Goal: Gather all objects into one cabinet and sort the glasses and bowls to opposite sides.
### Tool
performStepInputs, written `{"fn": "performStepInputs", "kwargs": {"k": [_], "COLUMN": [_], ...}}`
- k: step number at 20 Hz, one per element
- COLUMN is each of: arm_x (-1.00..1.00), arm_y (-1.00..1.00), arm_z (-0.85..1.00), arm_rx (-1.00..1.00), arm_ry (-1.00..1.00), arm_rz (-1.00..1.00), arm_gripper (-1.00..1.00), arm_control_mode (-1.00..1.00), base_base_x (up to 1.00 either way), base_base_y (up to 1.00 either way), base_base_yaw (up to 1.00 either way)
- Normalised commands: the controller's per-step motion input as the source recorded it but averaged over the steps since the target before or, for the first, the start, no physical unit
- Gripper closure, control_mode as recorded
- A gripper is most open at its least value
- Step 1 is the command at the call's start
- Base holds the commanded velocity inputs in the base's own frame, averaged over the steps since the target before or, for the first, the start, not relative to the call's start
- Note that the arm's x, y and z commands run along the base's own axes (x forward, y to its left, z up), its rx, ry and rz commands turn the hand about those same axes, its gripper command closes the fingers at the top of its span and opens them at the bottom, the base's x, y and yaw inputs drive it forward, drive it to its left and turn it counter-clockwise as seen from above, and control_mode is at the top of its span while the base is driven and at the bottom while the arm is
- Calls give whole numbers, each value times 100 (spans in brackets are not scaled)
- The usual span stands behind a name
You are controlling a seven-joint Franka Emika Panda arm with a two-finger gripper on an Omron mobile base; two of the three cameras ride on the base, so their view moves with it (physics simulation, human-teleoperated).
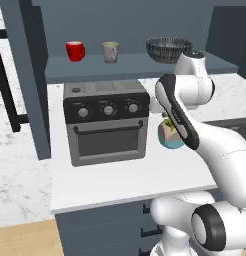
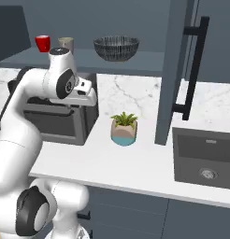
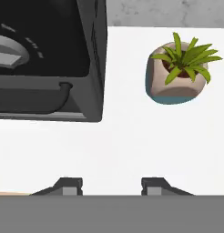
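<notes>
Glossy white rounded arm (image 1: pixel 215 145) segments with dark joint rings.

Arm rises from base, elbow bent high, forearm reaching fwd w/ wrist turned so hand faces down. In hand view, gripper (image 3: pixel 111 185) looks straight down; two dark fingertips (image 3: pixel 68 185) sit well apart, nothing between them, jaws spread wide. In both base views the wrist housing hides the fingers, so gripper itself can't be made out there.
</notes>
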Motion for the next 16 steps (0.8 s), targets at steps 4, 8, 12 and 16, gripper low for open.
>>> {"fn": "performStepInputs", "kwargs": {"k": [4, 8, 12, 16], "arm_x": [-7, 0, 0, 0], "arm_y": [0, 0, 0, 0], "arm_z": [0, 0, 0, 0], "arm_rx": [0, 0, 0, 0], "arm_ry": [0, 0, 0, 0], "arm_rz": [0, 0, 0, 0], "arm_gripper": [-100, -100, -100, -100], "arm_control_mode": [100, 100, 100, 100], "base_base_x": [-37, -100, -100, -100], "base_base_y": [-3, -17, -22, -21], "base_base_yaw": [2, 4, 0, 0]}}
